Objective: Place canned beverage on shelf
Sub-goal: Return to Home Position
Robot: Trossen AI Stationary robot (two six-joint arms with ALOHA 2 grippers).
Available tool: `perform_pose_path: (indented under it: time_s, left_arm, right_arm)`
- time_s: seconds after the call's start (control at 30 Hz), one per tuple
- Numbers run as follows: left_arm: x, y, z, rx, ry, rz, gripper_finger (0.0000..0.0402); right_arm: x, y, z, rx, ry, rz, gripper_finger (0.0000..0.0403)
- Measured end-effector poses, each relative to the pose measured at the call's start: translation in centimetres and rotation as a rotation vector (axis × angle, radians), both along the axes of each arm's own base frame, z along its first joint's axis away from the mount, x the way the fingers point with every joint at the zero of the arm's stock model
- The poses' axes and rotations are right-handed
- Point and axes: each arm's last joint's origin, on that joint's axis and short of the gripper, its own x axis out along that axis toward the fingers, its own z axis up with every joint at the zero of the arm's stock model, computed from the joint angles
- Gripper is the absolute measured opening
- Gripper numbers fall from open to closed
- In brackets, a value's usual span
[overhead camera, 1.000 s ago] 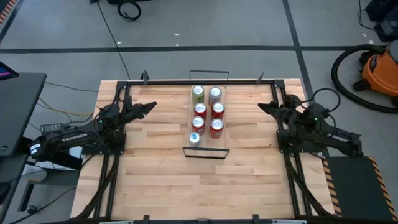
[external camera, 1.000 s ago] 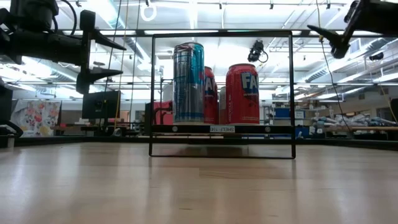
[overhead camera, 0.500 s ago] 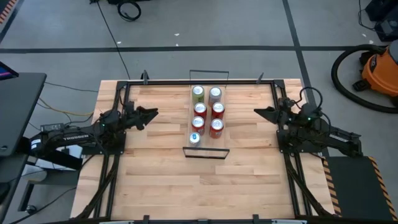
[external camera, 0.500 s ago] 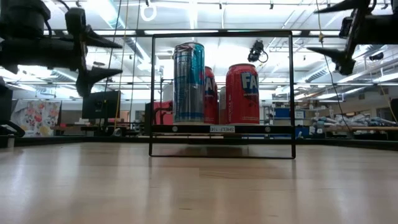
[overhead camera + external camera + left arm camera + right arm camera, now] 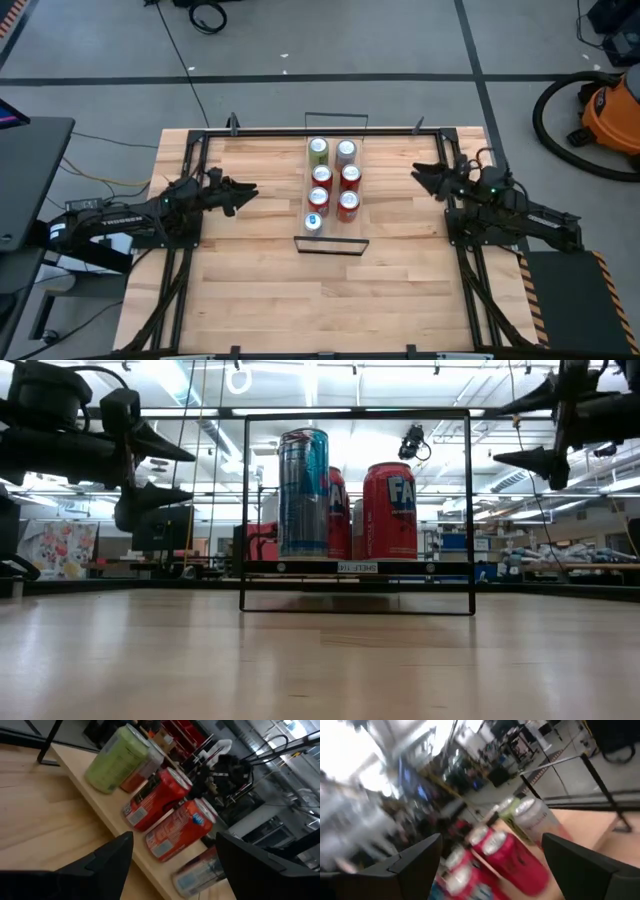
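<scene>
Seven aluminium drink cans (image 5: 322, 175) stood upright in two rows on the narrow light-wood shelf (image 5: 343, 230) at the middle of the butcher-block desk (image 5: 260, 280). A pale green can (image 5: 318, 150) and a silver-topped can (image 5: 346, 151) stood at the far end, four red cans (image 5: 350, 175) came next, and a tall blue-and-silver can (image 5: 303, 492) stood alone at the near end beside a bare patch of board. A thin black wire rail (image 5: 355, 415) closed each short end of the shelf. The left tool (image 5: 243, 192) hung above the desk's left part, its dark pointed fingers spread apart and holding nothing, well apart from the cans. The right tool (image 5: 422, 177) hung likewise over the right part, fingers parted and empty. A black metal frame (image 5: 270, 131) bordered the desk. On the grey floor beyond, an orange shop vacuum (image 5: 612, 108) with a black hose sat off to the right, and a coil of black cable (image 5: 208, 16) lay farther back.
</scene>
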Motion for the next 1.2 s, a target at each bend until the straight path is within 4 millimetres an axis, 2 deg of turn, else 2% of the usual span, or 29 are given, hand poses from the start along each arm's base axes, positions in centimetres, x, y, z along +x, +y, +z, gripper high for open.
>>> perform_pose_path:
  time_s: [0.1,0.23,1.2]
  left_arm:
    - [0.0,0.0,0.0,0.0,-0.001,0.0,0.0293]
    - [0.0,0.0,0.0,0.0,-0.001,0.0,0.0293]
    - [-0.01,0.0,-0.01,0.011,0.002,0.001,0.0293]
  right_arm:
    - [0.1,0.15,-0.62,-0.153,0.136,0.054,0.0352]
    - [0.18,0.19,-0.69,-0.267,0.191,0.073,0.0352]
    - [0.18,0.19,-0.67,-0.266,0.188,0.074,0.0352]
